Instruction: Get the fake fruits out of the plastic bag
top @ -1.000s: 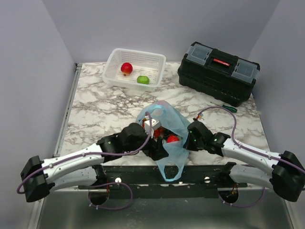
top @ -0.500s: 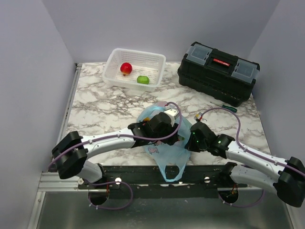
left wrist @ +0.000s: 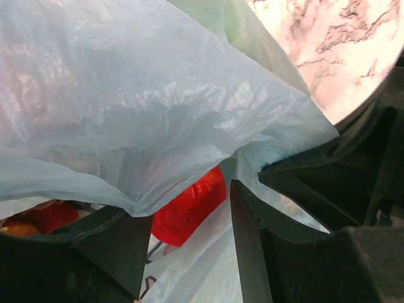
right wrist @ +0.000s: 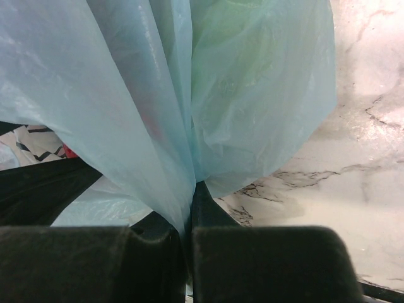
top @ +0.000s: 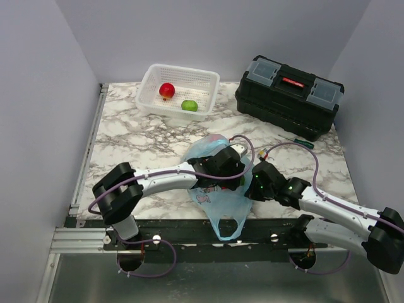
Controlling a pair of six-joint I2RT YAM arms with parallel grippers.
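Bag (top: 208, 150) lies crumpled near the table (top: 126, 136) front edge, one loop handle hanging over the edge.

Progress: early, by my judgement. One apple (top: 166, 90) sits in the basket (top: 180, 79) at the back, beside a green fruit (top: 189, 105). The other fruits are not out yet; what shows of them shows through or under the film.

Left gripper (left wrist: 186, 201): reaches into the bag from above, jaws part-spread astride a red fruit (left wrist: 183, 218), with bag film draped over the tips. Cannot tell if the fingers (left wrist: 249, 240) actually bite the fruit or only flank it.

Right gripper (right wrist: 188, 202): jaws pressed together, pinching a gathered fold of bag film just above the marble.

Left to do, as I read it: get this red fruit free of the film, then fetch the rest.

Hard to see:
- From above, both arms cover the bag mouth; contents hidden.
- Left wrist view: more red and a scrap of orange at the lower left edge, cut off by the finger.
- Right wrist view: a green tint behind the film, shape unreadable.
- Fruit count inside: unknown.
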